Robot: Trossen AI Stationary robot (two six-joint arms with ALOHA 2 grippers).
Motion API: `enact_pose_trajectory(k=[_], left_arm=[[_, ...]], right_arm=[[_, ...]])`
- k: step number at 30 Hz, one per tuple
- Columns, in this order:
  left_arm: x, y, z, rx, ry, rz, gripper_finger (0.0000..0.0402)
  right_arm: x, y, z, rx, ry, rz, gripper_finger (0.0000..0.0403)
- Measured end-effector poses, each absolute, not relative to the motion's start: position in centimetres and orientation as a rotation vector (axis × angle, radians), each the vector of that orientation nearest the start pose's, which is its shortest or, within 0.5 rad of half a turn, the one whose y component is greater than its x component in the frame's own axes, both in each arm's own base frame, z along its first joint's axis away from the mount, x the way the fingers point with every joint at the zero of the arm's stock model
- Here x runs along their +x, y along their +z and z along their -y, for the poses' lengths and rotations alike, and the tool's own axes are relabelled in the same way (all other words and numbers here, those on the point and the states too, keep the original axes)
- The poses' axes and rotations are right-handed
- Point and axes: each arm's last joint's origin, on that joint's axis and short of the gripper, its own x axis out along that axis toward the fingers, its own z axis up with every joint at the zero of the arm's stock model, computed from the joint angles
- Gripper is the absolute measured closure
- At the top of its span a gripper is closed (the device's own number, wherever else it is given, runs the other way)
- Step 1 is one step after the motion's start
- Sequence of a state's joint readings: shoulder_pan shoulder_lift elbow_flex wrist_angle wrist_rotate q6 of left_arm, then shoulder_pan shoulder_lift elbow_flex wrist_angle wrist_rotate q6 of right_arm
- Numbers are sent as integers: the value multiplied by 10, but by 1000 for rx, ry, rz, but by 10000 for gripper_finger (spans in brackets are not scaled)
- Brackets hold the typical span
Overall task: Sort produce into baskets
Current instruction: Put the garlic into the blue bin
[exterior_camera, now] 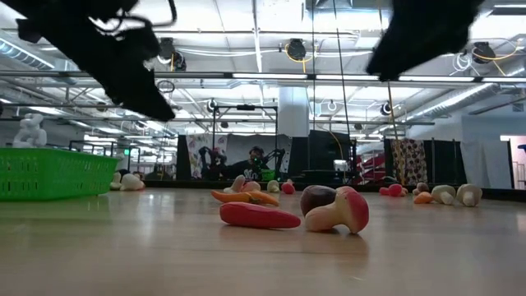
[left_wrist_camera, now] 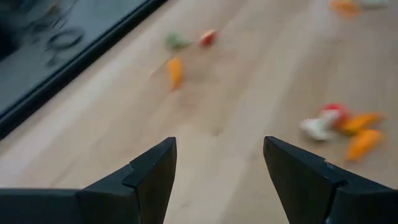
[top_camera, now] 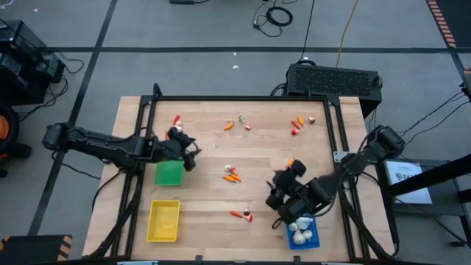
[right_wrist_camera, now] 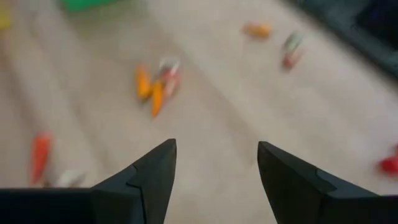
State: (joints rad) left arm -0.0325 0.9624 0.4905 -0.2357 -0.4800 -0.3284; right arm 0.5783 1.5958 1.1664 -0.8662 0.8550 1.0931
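Observation:
The produce lies scattered on the wooden table: an orange and white cluster at the middle, a red piece and a mushroom-like piece nearer the front, and several small pieces along the far side. The green basket, the yellow basket and the blue basket, which holds white bulbs, stand on the table. My left gripper hovers open and empty just beyond the green basket's far right corner. My right gripper hovers open and empty left of the blue basket.
A dark frame rail runs along the table's far edge, with side rails at left and right. In the low view the red piece and the mushroom-like piece lie close in front, and the green basket stands at the left.

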Motion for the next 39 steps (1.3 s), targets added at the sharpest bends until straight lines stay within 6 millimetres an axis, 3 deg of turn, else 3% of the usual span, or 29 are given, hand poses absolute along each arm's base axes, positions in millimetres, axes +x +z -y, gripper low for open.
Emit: enact_pose_trajectory(k=[4,8,16,26,39], left_arm=[[179,209,-35,-161,693,-701,153],[167,212,-68,-235,860,-749,153],[146,192,-107,-398,1012,-927,153],[155,172,-121,-393,927,-1040,153],[167,153,-130,-383,927,-1080,153]], right_arm=[[277,238,-126,63,-715,-668,188],[291,238,-107,83,-691,-721,188],[297,236,-97,70,-641,-789,188],[304,238,-85,76,-676,-756,188],[303,238,-99,122,-609,-759,188]])
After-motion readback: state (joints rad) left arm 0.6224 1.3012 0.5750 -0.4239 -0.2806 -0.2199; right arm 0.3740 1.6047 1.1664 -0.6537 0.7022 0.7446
